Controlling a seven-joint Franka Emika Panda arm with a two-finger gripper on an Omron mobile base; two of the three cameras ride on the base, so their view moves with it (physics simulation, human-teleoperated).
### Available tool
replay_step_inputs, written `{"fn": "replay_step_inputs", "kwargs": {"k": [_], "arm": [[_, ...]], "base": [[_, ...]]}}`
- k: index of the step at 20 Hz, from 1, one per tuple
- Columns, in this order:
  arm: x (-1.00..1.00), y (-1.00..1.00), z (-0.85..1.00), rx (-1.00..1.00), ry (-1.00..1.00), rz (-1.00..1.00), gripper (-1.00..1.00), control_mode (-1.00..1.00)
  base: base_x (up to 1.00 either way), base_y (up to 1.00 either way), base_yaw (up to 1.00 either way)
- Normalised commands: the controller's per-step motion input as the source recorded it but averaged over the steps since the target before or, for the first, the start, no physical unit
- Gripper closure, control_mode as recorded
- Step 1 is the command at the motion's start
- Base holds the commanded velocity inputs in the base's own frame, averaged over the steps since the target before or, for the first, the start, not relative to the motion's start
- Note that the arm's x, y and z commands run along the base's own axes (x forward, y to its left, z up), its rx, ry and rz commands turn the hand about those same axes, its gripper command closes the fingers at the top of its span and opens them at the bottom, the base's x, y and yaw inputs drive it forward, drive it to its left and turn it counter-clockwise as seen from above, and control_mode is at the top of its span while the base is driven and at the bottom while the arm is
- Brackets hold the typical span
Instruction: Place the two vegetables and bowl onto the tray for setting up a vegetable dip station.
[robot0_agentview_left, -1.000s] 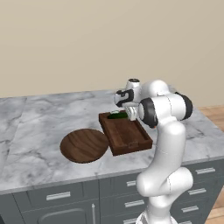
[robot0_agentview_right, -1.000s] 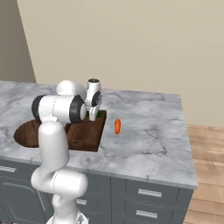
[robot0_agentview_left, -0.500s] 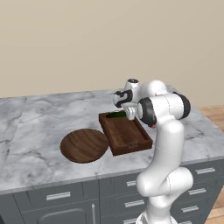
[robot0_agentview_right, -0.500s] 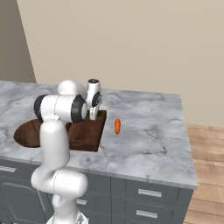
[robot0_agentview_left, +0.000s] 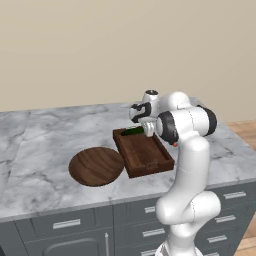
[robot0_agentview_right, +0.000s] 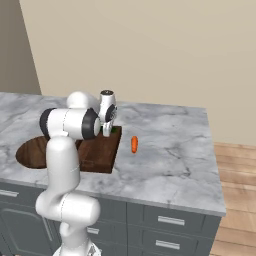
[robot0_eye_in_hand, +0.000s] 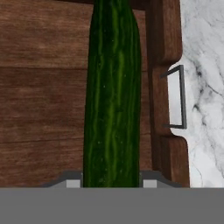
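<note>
The slim dark green vegetable lies along the far end of the wooden tray, beside its rim with the handle cut-out. My gripper is shut on it, one fingertip on each side. From the left base, the gripper hangs low over the tray's far end, the green vegetable poking out to its left. The round wooden bowl sits on the counter left of the tray. The orange carrot lies on the marble just right of the tray.
The grey marble counter stretches right of the carrot to its edge, with drawers below. A beige wall stands behind. My arm's white column rises in front of the tray and hides part of the bowl in the right base view.
The hand has sunk a little toward the tray's far end with the green vegetable. Bowl, carrot and tray have not moved.
</note>
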Motion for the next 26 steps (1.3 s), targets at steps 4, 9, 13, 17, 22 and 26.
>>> {"fn": "replay_step_inputs", "kwargs": {"k": [4, 9, 13, 17, 22, 26], "arm": [[0.00, 0.00, 0.00, 0.00, 0.00, 0.00, -1.00, -1.00], [0.00, 0.00, 0.00, 0.00, 0.00, 0.00, -1.00, -1.00], [0.00, 0.00, 0.15, 0.00, 0.00, 0.00, -1.00, -1.00], [0.00, 0.00, 0.34, 0.00, 0.00, 0.00, -1.00, -1.00], [-0.15, -0.09, 0.48, 0.00, 0.01, -0.07, -1.00, -1.00], [-0.22, -0.39, 0.18, 0.01, 0.06, -0.32, -1.00, -1.00]], "base": [[0.00, 0.00, 0.00], [0.00, 0.00, 0.00], [0.00, 0.00, 0.00], [0.00, 0.00, 0.00], [0.00, 0.00, 0.00], [0.00, 0.00, 0.00]]}}
